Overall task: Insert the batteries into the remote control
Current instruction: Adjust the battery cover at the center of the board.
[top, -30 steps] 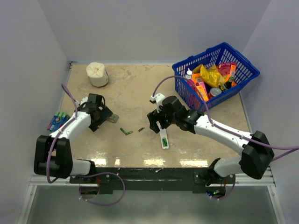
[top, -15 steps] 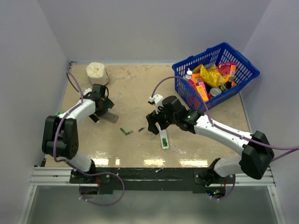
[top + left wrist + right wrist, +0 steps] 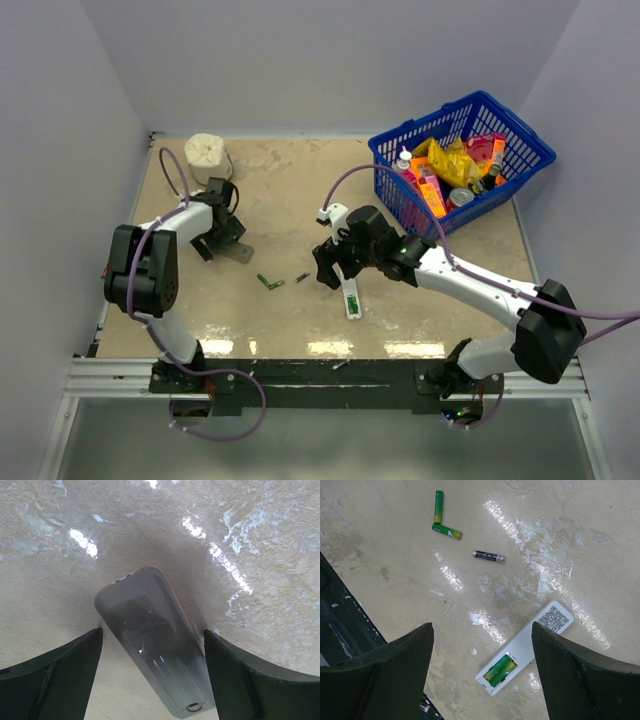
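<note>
Since one second ago the left arm (image 3: 150,265) has swung away from the left edge of the table (image 3: 300,190) toward the back, and the left gripper (image 3: 152,632) now stands over a grey remote control, while the right arm (image 3: 470,285) has stayed almost where it was. In the left wrist view the grey remote lies flat on the table, a little slanted, with one finger just beside each long edge; I cannot tell if the fingers already press on it or are only near it. The white remote control (image 3: 520,657) lies face down near the middle of the table, and two green batteries (image 3: 501,670) sit in its open compartment. Two more green cells (image 3: 442,520) and one dark cell (image 3: 488,555) lie loose a little further to the left. My judgement is that the step in hand is to take the grey remote. To do it well, the fingers should close on the long edges near the middle of the grey remote, so it does not turn or slip, and lift it level. The left arm is folded, with the elbow out to the left and the wrist pointing down. The right arm reaches across from its base, and the right gripper (image 3: 481,627) hovers above the white remote with its fingers wide apart and nothing between them.
</note>
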Tool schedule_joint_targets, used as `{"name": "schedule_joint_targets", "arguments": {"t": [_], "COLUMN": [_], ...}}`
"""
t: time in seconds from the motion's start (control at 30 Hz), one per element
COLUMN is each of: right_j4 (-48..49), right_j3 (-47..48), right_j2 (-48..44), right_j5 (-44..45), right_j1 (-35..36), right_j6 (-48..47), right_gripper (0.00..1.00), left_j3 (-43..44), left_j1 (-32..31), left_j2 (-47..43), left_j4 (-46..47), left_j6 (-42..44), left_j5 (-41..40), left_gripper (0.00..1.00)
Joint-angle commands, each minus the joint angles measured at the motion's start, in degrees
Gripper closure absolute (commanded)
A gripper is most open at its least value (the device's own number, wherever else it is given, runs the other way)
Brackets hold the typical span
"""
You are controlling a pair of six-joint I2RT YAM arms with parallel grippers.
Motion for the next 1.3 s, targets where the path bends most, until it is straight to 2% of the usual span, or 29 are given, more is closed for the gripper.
{"name": "schedule_joint_targets", "arguments": {"t": [0.0, 0.2, 0.3, 0.57, 0.73, 0.87, 1.03, 1.13, 1.27], "right_j4": [2.4, 3.2, 3.2, 3.5, 5.9, 8.4, 13.1, 13.2, 12.9], "right_j3": [-0.6, -2.0, -2.6, -3.6, -3.4, -0.6, 8.5, 16.6, 25.4], "right_j2": [0.1, -0.3, -0.7, -1.3, -0.3, 2.6, 14.9, 24.2, 33.4], "right_j5": [-1.2, -1.7, -1.8, -2.5, -3.5, -3.3, -6.8, -6.6, -8.8], "right_j1": [-0.3, -0.3, -0.3, -0.3, -0.1, 1.5, 2.1, 2.6, 4.0], "right_j6": [-0.9, -0.2, 0.0, 0.0, -1.0, -5.2, -11.7, -15.1, -28.1], "right_gripper": [0.18, 0.18, 0.18, 0.19, 0.19, 0.17, 0.09, 0.07, 0.06], "left_j3": [1.2, 2.2, 2.6, -1.3, -4.8, -5.2, -0.6, 1.8, 2.3], "left_j1": [1.0, 3.5, 4.6, 6.0, 5.5, 5.6, 5.6, 5.7, 5.6], "left_j2": [1.6, 3.2, 4.0, 2.7, -0.5, -5.0, -15.0, -21.3, -31.1], "left_j4": [-1.4, 0.4, 0.4, 2.5, 3.3, 2.2, -1.6, -3.8, -4.8], "left_j6": [3.2, 7.4, 9.4, 14.3, 15.4, 16.3, 19.8, 21.3, 21.4], "left_j5": [-1.8, -0.6, -1.3, 1.3, 4.9, 4.6, 1.2, -1.1, -2.3], "left_gripper": [0.14, 0.16, 0.20, 0.30, 0.31, 0.21, 0.09, 0.07, 0.05]}}
